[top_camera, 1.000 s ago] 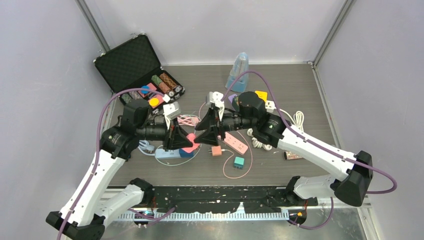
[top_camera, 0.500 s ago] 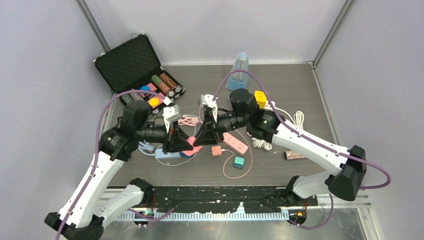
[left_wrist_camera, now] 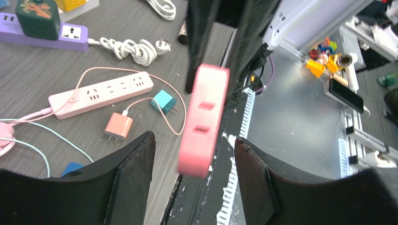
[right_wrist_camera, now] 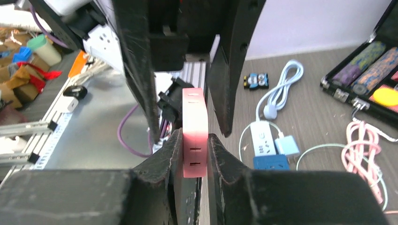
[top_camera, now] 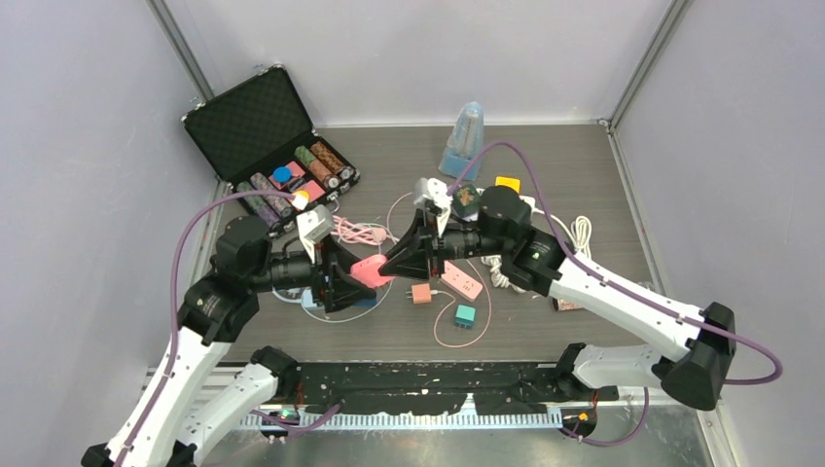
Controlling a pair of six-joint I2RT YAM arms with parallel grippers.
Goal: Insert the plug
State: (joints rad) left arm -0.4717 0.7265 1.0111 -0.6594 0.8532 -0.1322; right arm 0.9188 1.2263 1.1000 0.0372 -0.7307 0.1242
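A flat pink socket block (top_camera: 365,269) with slot holes hangs in the air between the two arms. My right gripper (right_wrist_camera: 195,154) is shut on its near end, and the pink socket block (right_wrist_camera: 195,122) stands edge-on between the pads. My left gripper (left_wrist_camera: 195,159) is open, its jaws on either side of the pink socket block (left_wrist_camera: 204,119) without touching it. On the table lie a salmon plug (top_camera: 421,293) and a teal plug (top_camera: 465,314), with a thin pink cable running from the salmon one around the teal one. A pink power strip (top_camera: 459,278) lies beside them.
An open black case (top_camera: 258,122) of coloured pieces sits at the back left. A blue bottle (top_camera: 464,136) stands at the back. A white cable coil (top_camera: 582,233) lies right. A white strip (right_wrist_camera: 263,143) and blue block (right_wrist_camera: 271,161) lie under the left arm.
The left gripper has opened and let go of the pink block. The right gripper has closed on the block and holds it alone.
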